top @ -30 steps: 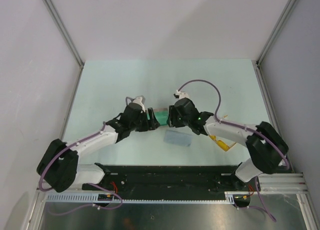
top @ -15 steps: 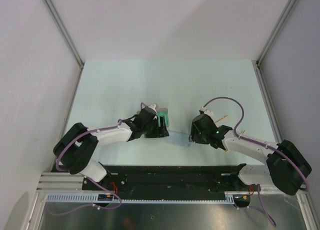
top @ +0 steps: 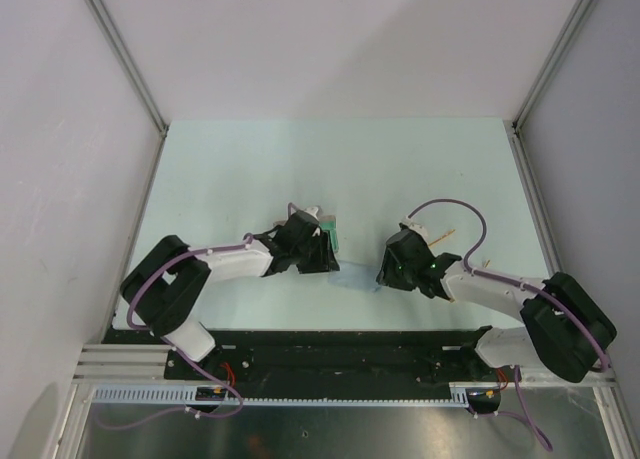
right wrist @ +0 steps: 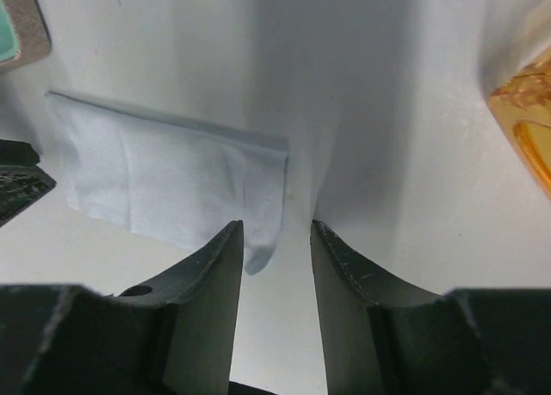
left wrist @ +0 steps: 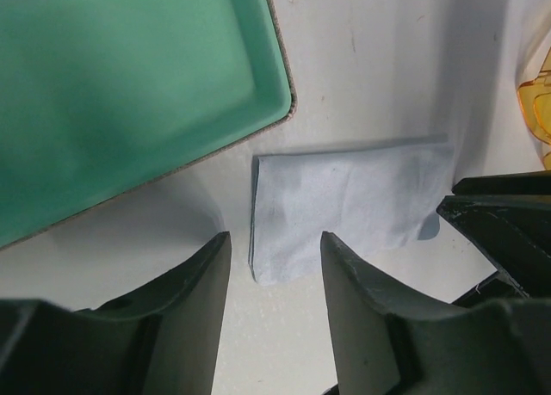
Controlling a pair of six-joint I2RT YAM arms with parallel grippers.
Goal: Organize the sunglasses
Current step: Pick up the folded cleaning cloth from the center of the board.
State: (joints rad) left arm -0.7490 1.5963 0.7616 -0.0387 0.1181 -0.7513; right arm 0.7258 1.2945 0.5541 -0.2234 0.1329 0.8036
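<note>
The sunglasses (right wrist: 527, 124) are translucent yellow-orange. They lie on the table right of the pale blue cloth (right wrist: 172, 184), mostly hidden under my right arm in the top view, where a thin temple arm (top: 446, 236) shows. They also show at the right edge of the left wrist view (left wrist: 537, 102). My left gripper (left wrist: 275, 250) is open over the cloth's left end (left wrist: 344, 197). My right gripper (right wrist: 277, 233) is open over the cloth's right end. Both are empty.
The open case with its green lining (left wrist: 120, 94) lies just behind my left gripper (top: 322, 257); its corner shows in the right wrist view (right wrist: 17, 25). The cloth (top: 356, 277) lies between the two grippers. Grey walls enclose the pale table (top: 300, 169).
Both grippers have left the case at the centre and come nearer and lower to the two ends of the cloth. The right arm has swung right, covering most of the sunglasses.
</note>
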